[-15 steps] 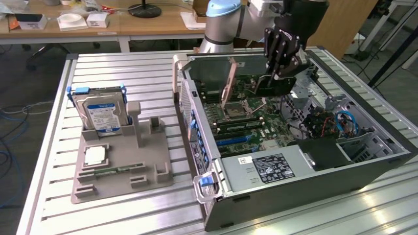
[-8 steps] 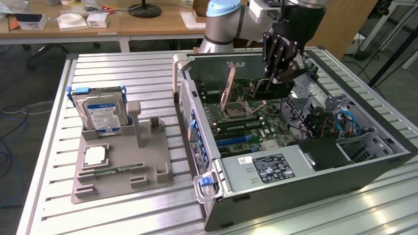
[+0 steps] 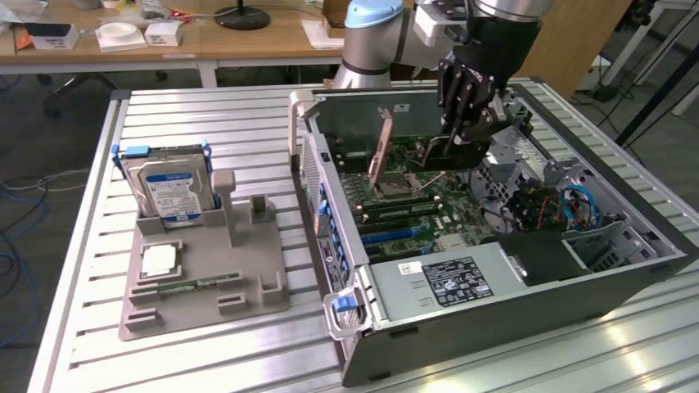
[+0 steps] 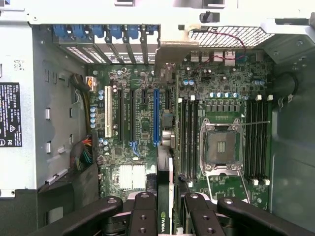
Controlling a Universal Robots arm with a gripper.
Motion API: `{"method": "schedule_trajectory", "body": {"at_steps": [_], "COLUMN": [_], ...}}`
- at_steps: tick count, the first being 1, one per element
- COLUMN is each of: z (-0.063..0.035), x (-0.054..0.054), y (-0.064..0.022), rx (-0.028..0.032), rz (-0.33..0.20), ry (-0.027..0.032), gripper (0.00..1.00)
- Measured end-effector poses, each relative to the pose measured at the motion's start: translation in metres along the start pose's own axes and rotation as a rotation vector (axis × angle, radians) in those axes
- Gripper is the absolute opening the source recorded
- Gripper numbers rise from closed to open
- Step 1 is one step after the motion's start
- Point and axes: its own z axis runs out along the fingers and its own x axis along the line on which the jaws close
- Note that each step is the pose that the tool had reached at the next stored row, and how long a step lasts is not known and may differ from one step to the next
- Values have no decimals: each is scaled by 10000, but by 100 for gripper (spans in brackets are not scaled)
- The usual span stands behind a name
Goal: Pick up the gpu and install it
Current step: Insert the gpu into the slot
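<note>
Over the motherboard (image 4: 142,125): the gripper (image 3: 467,133) hung inside the open computer case (image 3: 525,319), above the board and not touching it.
Gripper: it was clenched on the gpu (image 4: 164,172), jaws pressed against the card's two flat faces near its upper edge.
Gpu: it was carried on edge directly beneath the gripper, above the board and touching nothing else that I could see.
Blue slot (image 4: 156,115): it lay below and a little ahead of the gripper, running the same way as the card. Whether the card stood exactly over it I could not tell.
Step in hand: by my judgement, lining the card up over the slot; it was not seated.
Doing it well: I would keep the card upright and parallel to the slot, match its lower edge along the slot's whole length, and come down straight with even pressure.
Risk: a tilted card might catch on neighbouring slots or sit at one end only.
Away from the gripper: a hard drive (image 3: 169,192) stood in a grey holder (image 3: 208,286) on the worktop (image 3: 218,106), outside the case.
</note>
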Motion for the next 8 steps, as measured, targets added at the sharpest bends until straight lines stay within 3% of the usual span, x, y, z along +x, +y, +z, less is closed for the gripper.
{"method": "schedule_trajectory", "body": {"at_steps": [8], "z": [8], "x": [0], "y": [0], "rx": [2], "rz": [-1], "ry": [-5], "gripper": [26]}}
